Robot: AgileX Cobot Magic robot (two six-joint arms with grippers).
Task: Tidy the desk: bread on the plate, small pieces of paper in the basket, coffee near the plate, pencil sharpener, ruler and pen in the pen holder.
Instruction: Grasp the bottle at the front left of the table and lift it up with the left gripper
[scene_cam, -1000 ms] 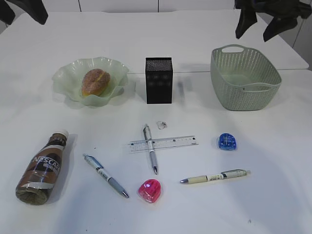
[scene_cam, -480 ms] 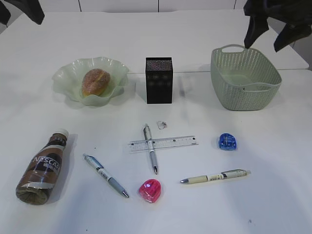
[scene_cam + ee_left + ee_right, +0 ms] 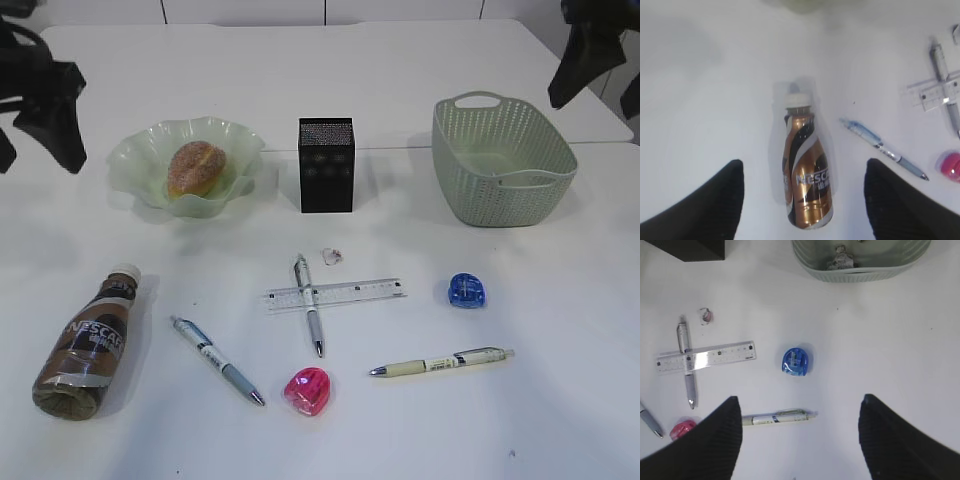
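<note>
while the oval golden-brown bun (image 3: 196,167) already sits in the pale green wavy-rimmed glass dish (image 3: 135,172) and a crumpled grey paper wad (image 3: 841,258) lies in the sage-green perforated plastic tub (image 3: 500,190), the brown nescafe bottle with the white cap (image 3: 88,342) is lying on its side on the white tabletop (image 3: 560,400), near the front left corner and well apart from the dish. my guess is that it comes next. in the left wrist view the bottle (image 3: 806,179) sits squarely between the two dark fingers, beneath the left gripper (image 3: 802,200), which hangs above it with its jaws spread and nothing in them. the bottle's long axis runs nearly front to back, cap pointing away toward the dish, base toward the front edge, and in that view it runs along the fingers, so the jaws would close across its width. the left arm is plainly the nearer one.

the right gripper (image 3: 800,440) is also spread and empty, hovering over the right half of the desk, where a blue round pencil sharpener (image 3: 795,361) and a cream pen (image 3: 779,417) lie below it. the clear plastic ruler (image 3: 335,294) lies left to right across a silver pen (image 3: 308,316), both in front of the black mesh pen holder (image 3: 326,165).
</note>
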